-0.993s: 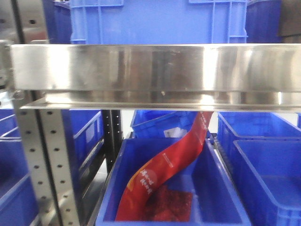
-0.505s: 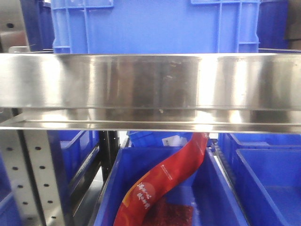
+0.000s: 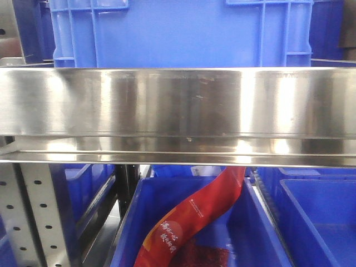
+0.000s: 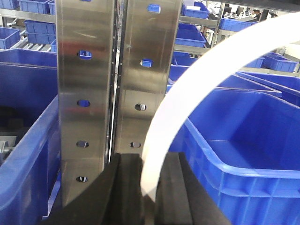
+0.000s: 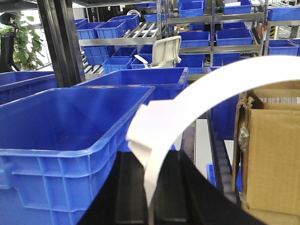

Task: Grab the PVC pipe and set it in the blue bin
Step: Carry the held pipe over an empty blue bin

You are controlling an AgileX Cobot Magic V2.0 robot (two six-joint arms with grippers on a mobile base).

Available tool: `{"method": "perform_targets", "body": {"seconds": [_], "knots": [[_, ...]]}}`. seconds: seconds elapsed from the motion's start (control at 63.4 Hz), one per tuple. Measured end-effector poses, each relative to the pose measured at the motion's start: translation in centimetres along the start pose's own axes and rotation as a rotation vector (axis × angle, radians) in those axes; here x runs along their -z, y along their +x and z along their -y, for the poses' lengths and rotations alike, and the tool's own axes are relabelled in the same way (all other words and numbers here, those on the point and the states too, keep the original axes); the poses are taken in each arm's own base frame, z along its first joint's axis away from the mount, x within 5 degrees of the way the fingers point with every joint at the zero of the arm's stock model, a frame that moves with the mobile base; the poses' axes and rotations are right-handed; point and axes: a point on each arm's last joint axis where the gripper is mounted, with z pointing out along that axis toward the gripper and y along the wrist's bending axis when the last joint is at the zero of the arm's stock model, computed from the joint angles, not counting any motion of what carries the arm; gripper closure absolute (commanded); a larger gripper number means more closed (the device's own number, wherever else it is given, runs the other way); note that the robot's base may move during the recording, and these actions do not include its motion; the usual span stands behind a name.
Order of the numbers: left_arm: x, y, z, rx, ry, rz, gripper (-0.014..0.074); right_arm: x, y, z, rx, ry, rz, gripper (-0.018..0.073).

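The broad brushed-steel shelf beam (image 3: 178, 103) hides the top of the red printed foil packet (image 3: 194, 214), its print too small to read. The big blue plastic crate (image 3: 178, 30) above is cropped at the top edge. At each wrist a curved white strip (image 4: 183, 93) (image 5: 211, 86) runs off the right edge, its lower end buried between black pads (image 4: 126, 187) (image 5: 131, 187).

The bins (image 5: 56, 117) are blue, the rail (image 3: 178, 103) shiny silver. A red bag (image 3: 200, 208) bears pale lettering (too small to read). The pipe (image 4: 187, 93) is white, the left gripper (image 4: 149, 197) and right gripper (image 5: 150, 192) black, the box (image 5: 274, 154) brown.
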Motion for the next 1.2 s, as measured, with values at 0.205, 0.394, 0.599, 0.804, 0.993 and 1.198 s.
{"method": "perform_targets", "body": {"seconds": [0.205, 0.394, 0.599, 0.804, 0.993, 1.198], "knots": [[0.0, 0.0, 0.0, 0.0, 0.0, 0.0, 0.0707, 0.0, 0.0, 0.0, 0.0, 0.0, 0.0, 0.0728], [0.0, -0.2, 0.0, 0.0, 0.0, 0.021, 0.0707, 0.0, -0.1, 0.0, 0.0, -0.001, 0.011, 0.0728], [0.0, -0.7, 0.0, 0.0, 0.001, 0.075, 0.0707, 0.0, -0.4, 0.0, 0.0, -0.004, 0.048, 0.0728], [0.0, -0.7, 0.0, 0.0, 0.001, 0.075, 0.0707, 0.0, -0.4, 0.0, 0.0, -0.005, 0.049, 0.0728], [0.1, -1.5, 0.4, -0.015, 0.019, 0.012, 0.0707, -0.5, -0.5, -0.1, 0.024, -0.001, -0.028, 0.0728], [-0.9, -4.3, 2.1, -0.119, 0.114, -0.081, 0.0707, -2.2, -3.2, -1.1, 0.099, -0.056, -0.082, 0.0728]]}}
